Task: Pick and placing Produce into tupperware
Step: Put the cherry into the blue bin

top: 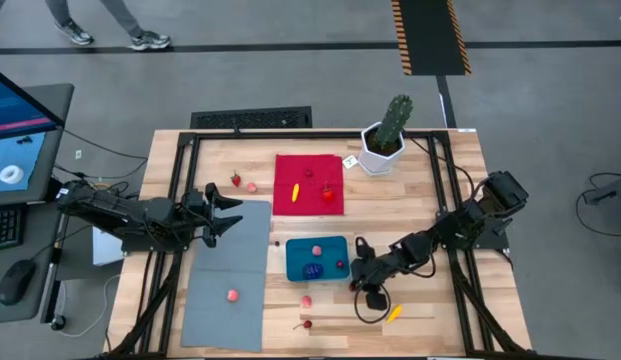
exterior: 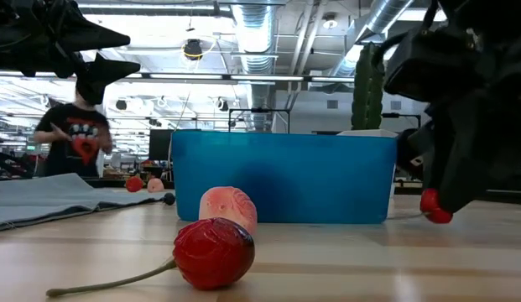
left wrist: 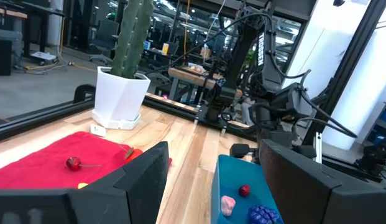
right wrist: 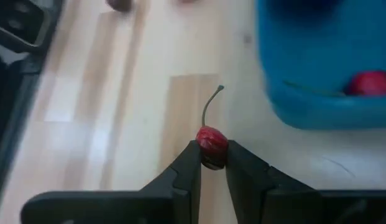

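The teal tupperware (top: 330,241) stands mid-table and holds a pink piece (top: 316,249), a blue cluster (top: 312,269) and a red piece (top: 340,264). Just right of it, my right gripper (top: 358,284) is shut on a red cherry (right wrist: 211,142), which also shows in the low view (exterior: 435,205). More produce lies loose: a cherry (exterior: 214,252) and a pink piece (exterior: 228,208) on the wood near the front edge, and a yellow piece (top: 395,313). My left gripper (top: 230,212) waits open above the grey mat (top: 230,270). My right gripper pinches the cherry's round body (right wrist: 211,149) between its two fingertips (right wrist: 191,163). The fingers slant down at it from the table's right side. The stem (right wrist: 209,107) points away from the fingers. The cherry sits low at the tabletop; whether it is lifted clear, I cannot tell.
A red cloth (top: 308,205) behind the tupperware carries a yellow piece (top: 295,190) and red fruit (top: 328,192). A cactus in a white pot (top: 385,140) stands at the far right. A pink piece (top: 232,295) lies on the mat. A person shows beyond the table.
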Controlling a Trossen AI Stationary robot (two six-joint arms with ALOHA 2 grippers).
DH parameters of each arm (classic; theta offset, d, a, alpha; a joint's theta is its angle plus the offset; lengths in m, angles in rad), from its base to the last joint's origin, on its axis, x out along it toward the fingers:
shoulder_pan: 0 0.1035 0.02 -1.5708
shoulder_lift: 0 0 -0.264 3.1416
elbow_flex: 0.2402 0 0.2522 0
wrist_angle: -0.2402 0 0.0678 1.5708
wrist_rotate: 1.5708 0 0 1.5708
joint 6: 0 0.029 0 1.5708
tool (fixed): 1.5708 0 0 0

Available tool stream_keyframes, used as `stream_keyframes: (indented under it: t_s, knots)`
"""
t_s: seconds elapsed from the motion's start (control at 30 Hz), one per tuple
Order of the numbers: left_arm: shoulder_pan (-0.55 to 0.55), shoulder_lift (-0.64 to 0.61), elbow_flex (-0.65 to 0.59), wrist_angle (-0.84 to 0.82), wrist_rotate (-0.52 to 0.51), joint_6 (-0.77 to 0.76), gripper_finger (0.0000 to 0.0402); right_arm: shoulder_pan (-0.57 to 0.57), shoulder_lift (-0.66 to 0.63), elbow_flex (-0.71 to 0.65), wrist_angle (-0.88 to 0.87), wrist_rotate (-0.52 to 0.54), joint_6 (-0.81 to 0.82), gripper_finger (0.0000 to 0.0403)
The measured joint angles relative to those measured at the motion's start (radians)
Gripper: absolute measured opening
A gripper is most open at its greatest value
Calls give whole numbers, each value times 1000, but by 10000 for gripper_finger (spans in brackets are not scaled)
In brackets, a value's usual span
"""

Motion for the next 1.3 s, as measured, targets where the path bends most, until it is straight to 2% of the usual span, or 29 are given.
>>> stream_keyframes:
  t_s: [0.2, 0.5, 0.73, 1.03, 1.2, 1.3]
  knots:
    - [0, 0, 0, 0, 0, 1, 242, 23, -54, 34, -15, -48, -14, 88]
    - [0, 0, 0, -19, -25, 1, 242, 42, -299, 33, -48, -33, -51, 88]
    - [0, 0, 0, -19, -36, -43, 242, 22, -438, 34, 1, -6, 66, 88]
    - [0, 0, 0, -19, -57, -46, 242, -132, -491, 34, -8, 16, 177, 88]
    - [0, 0, 0, -19, -78, -65, 242, -261, -491, 34, -8, -47, 252, 88]
    - [0, 0, 0, -19, -87, -89, 242, -333, -491, 34, 0, -122, 271, 88]
